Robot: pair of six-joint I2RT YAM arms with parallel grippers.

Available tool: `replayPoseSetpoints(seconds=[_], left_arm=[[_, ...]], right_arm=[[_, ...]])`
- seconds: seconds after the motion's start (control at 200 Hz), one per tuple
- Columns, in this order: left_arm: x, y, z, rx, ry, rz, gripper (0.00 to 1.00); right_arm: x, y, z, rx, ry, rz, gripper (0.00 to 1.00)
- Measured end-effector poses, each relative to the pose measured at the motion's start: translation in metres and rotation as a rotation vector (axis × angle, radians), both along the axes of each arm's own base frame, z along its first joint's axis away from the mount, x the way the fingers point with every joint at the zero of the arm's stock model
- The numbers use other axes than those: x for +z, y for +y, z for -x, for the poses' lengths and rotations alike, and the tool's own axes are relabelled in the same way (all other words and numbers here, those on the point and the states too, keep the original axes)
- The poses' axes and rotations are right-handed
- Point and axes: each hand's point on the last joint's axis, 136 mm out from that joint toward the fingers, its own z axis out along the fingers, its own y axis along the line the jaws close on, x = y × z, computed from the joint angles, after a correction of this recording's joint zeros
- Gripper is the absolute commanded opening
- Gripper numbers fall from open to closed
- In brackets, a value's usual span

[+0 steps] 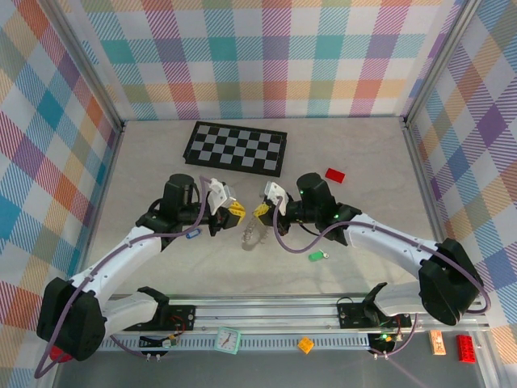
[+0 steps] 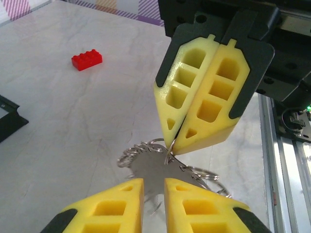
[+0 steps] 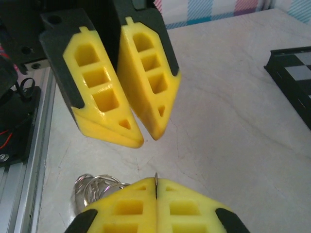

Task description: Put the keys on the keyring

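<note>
**Keyring nipped by right claw; both keys loose on counter**

Keyring (image 1: 253, 237): noted at mid-counter, just in front of the two claw tips and between them. It is thin grey wire, coiled in places, with an uneven outline. It is judged light, springy and floppy, so it is likely to swing or twist under a single pinch and to slide between smooth pads. A second hold on the wire, apart from the first, is judged the way to steady it. In the left wrist view its spread lies crosswise to the left claw's line. No firm long axis can be read from overhead. Whether its lower edge rests on the counter (image 1: 363, 145) cannot be told.

Right claw (image 3: 156, 183): clenched, with one strand of the wire held edge-on between the pads.

Left claw (image 2: 154, 189): jaws narrowly parted, nothing seen between the pads. The ring lies just beyond the tips.

Blue key (image 1: 192, 234): lies flat, left of the ring and apart from it, beside the left arm.

Green key (image 1: 317, 256): lies flat, right of the ring, nearer the bases, beside the right arm.

Both long axes run roughly left to right as seen from overhead. Which end is the blade cannot be made out. The keys are judged tiny, light and rigid. The plastic head is taken as the only workable hold, gripped by its edges so that any eye is left uncovered.

Chequered board (image 1: 236, 148) and red brick (image 1: 334, 175): on the far side, well apart from the work.
</note>
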Motion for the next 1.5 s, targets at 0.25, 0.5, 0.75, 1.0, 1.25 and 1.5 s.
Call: replayPoseSetpoints(seconds=[0.25,0.5,0.75,1.0,1.25,1.5], left_arm=[[-0.007,-0.01,0.01,-0.094,-0.023,-0.004,0.16],[-0.015,-0.013,0.021,-0.163,-0.016,-0.013,0.16],[-0.026,-0.012,0.029,-0.197,0.004,-0.043,0.18],[-0.025,-0.017,0.032,-0.217,-0.01,-0.039,0.17],[-0.023,-0.018,0.031,-0.212,-0.011,-0.033,0.17],[-0.021,-0.019,0.029,-0.204,-0.016,-0.026,0.2]], right_arm=[[-0.001,0.001,0.008,0.051,-0.002,-0.009,0.0],[-0.006,0.001,0.014,0.074,0.016,-0.009,0.0],[-0.004,0.002,0.015,0.081,0.011,-0.019,0.0],[-0.002,0.003,0.02,0.109,0.019,-0.03,0.0],[-0.001,0.004,0.023,0.123,0.021,-0.036,0.0],[-0.001,0.007,0.027,0.135,0.015,-0.033,0.0]])
